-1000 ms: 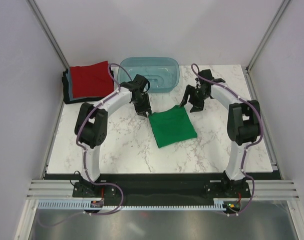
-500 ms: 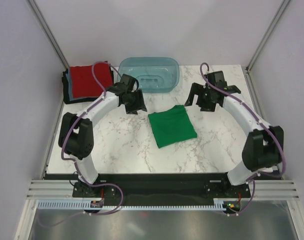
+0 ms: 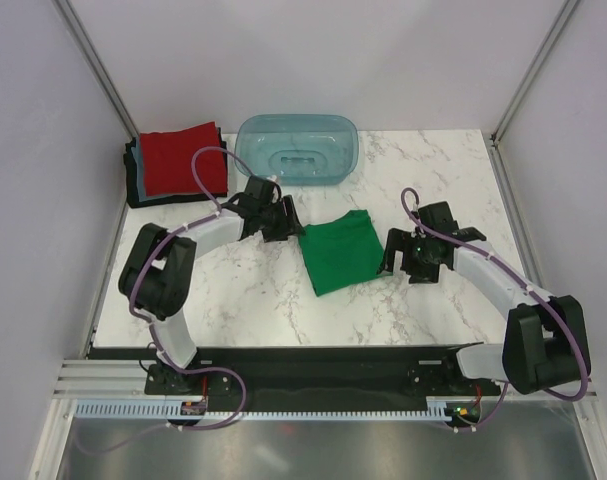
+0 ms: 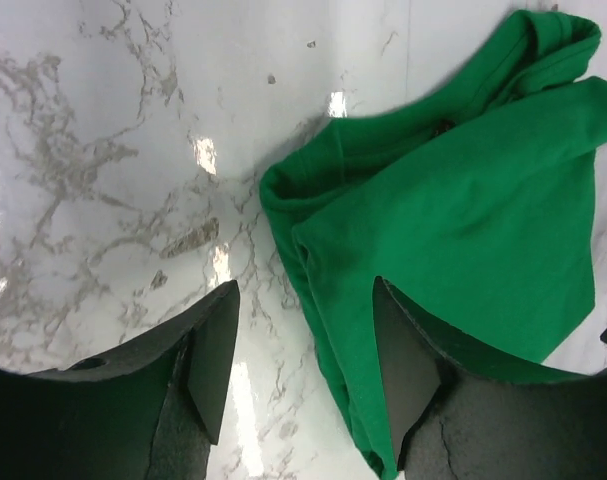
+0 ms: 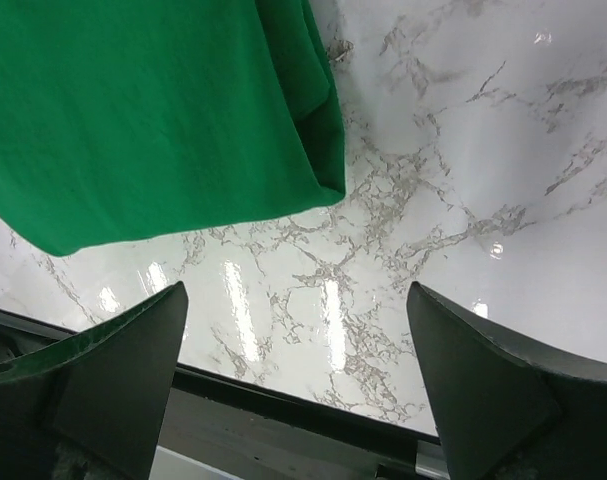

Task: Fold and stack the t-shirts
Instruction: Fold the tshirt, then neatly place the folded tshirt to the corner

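Green t-shirt [image 3: 343, 252] lay roughly folded. Left gripper [image 3: 291, 227] at its left edge, jaws parted, empty. Right gripper [image 3: 391, 263] just right of it, jaws wide, empty.

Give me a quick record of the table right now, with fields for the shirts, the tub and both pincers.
green t-shirt: roughly folded, flat on the centre of the table, apart from the stack
stack: far left corner, red t-shirt on top
tub: far edge, right of the stack
left pincer: open, at the green t-shirt's left edge, holding nothing
right pincer: open, by its right edge, holding nothing
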Available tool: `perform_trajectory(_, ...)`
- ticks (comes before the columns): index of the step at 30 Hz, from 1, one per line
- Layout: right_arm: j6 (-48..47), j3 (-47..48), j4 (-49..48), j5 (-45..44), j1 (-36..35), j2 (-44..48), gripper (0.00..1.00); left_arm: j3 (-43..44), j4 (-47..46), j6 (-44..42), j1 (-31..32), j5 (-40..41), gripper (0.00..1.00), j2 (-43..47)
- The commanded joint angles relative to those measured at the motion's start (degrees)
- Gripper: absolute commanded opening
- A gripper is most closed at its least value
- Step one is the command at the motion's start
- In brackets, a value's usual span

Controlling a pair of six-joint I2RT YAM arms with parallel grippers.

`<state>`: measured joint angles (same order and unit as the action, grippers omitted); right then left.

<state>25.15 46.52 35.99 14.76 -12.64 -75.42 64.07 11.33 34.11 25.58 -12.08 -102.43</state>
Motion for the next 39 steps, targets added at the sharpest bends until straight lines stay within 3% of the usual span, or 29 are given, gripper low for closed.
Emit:
perform_trajectory(1,-1.94,-0.38,-1.36,0.62,-0.28,1.77,0.98,1.93,-6.23,1.84,-0.01,-1.72,0.62,-3.56)
perform_trajectory(11,-2.29,-0.91,-1.62,1.32,-0.63,-0.87,0.98,5.62,-6.85,3.07,-0.10,-3.57,0.44,-12.26)
perform_trajectory(16,-2.21,-0.82,-1.45,1.76,-0.89,-0.26,0.98,8.61,-6.94,1.93,-0.09,-5.94,0.02,-14.02)
perform_trajectory(28,-1.42,-1.79,-0.66,5.62,-0.80,5.89,0.98,15.46,9.29,-9.67,-6.15,-1.03,0.02,-1.46)
perform_trajectory(32,-1.68,-1.96,-0.13,6.76,-0.80,7.65,0.98,22.73,17.20,-15.01,-10.45,3.43,0.02,3.18)
perform_trajectory(39,-1.68,-2.49,-0.48,7.56,-0.80,8.80,0.98,30.75,23.11,-19.60,-13.97,5.04,0.02,5.14)
